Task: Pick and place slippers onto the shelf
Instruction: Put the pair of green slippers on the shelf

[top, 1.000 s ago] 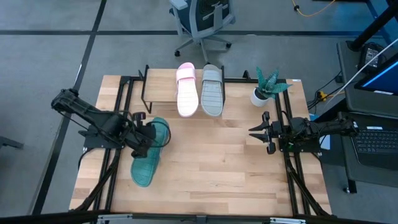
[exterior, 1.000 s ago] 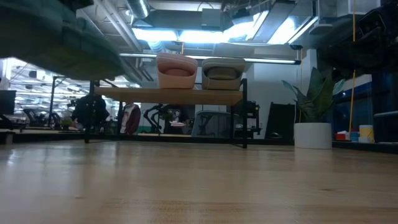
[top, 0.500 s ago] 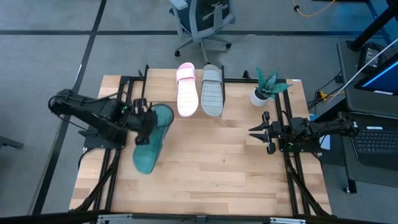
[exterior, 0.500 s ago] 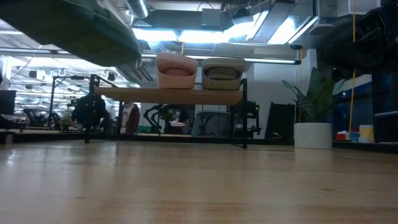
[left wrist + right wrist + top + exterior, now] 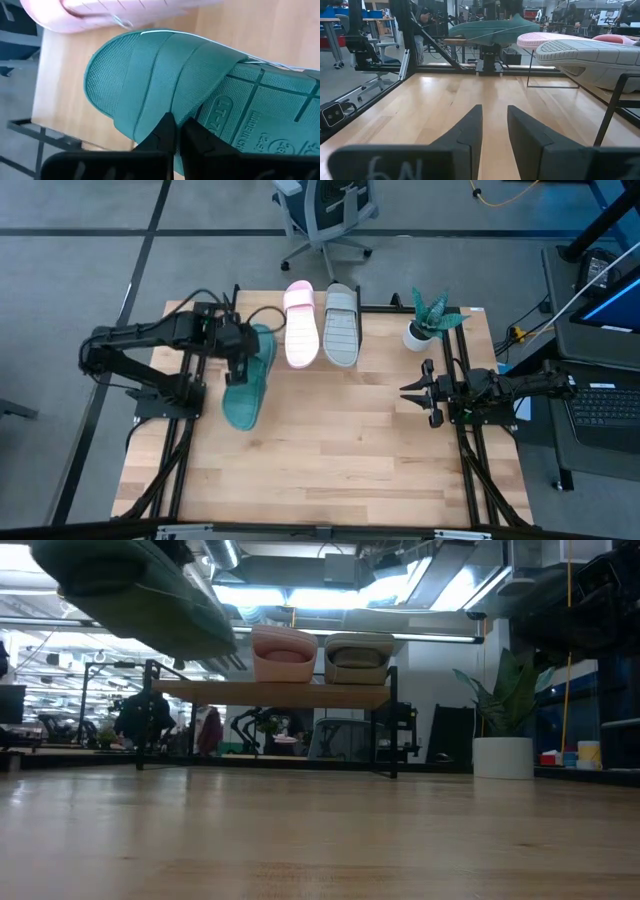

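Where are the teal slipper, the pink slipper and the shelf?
teal slipper [image 5: 243, 395]: high view, on its ribbed sole.
pink slipper [image 5: 301, 338]: high view, on its sole.
shelf [image 5: 270, 693]: low view, on the plank's front edge.

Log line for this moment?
left gripper: shut on teal slipper, airborne beside shelf | pink slipper, grey slipper: shelved | right gripper: idle

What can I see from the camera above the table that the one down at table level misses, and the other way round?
Only the high view shows both arms in full: the left gripper shut on the teal slipper's strap, and the right gripper waiting empty at the right edge. It also shows the office chair.

Only the low view shows the shelf's underside and legs, and that the teal slipper hangs well above the tabletop.

Both show the pink slipper, the grey slipper, the shelf and the potted plant.
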Controlling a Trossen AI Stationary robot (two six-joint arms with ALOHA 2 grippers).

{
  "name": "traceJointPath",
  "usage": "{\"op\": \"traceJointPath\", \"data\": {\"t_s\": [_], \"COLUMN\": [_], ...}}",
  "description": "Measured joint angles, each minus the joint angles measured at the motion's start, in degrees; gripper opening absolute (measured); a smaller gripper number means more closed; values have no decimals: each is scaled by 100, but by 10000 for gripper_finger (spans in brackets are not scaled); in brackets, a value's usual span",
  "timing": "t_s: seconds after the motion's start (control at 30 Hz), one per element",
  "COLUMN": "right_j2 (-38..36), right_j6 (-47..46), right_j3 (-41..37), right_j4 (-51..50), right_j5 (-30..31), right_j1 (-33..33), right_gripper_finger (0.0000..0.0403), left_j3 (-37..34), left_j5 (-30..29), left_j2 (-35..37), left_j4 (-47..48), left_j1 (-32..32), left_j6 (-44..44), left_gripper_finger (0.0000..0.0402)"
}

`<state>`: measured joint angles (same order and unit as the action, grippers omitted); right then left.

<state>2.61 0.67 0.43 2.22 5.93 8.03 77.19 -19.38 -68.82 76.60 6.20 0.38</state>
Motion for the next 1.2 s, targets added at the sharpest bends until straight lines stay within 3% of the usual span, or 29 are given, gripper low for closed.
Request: {"op": "traceJointPath", "data": {"t_s": [0.3,0.67,1.2], "right_j2": [0,0,1], "right_j6": [307,621,740], "right_j3": [0,0,0], "right_j4": [1,3,4], "right_j5": [0,2,2], "right_j1": [1,0,-1], "right_gripper_finger": [92,92,92], "left_j3": [48,791,1287], "left_j5": [176,856,1033], "left_j2": [-7,-111,-1246], "left_j4": [-438,-742,-652], "left_j1": [1081,2178,3409], "left_j6": [917,1669,2074], "left_gripper_finger": [2,2,2]}}
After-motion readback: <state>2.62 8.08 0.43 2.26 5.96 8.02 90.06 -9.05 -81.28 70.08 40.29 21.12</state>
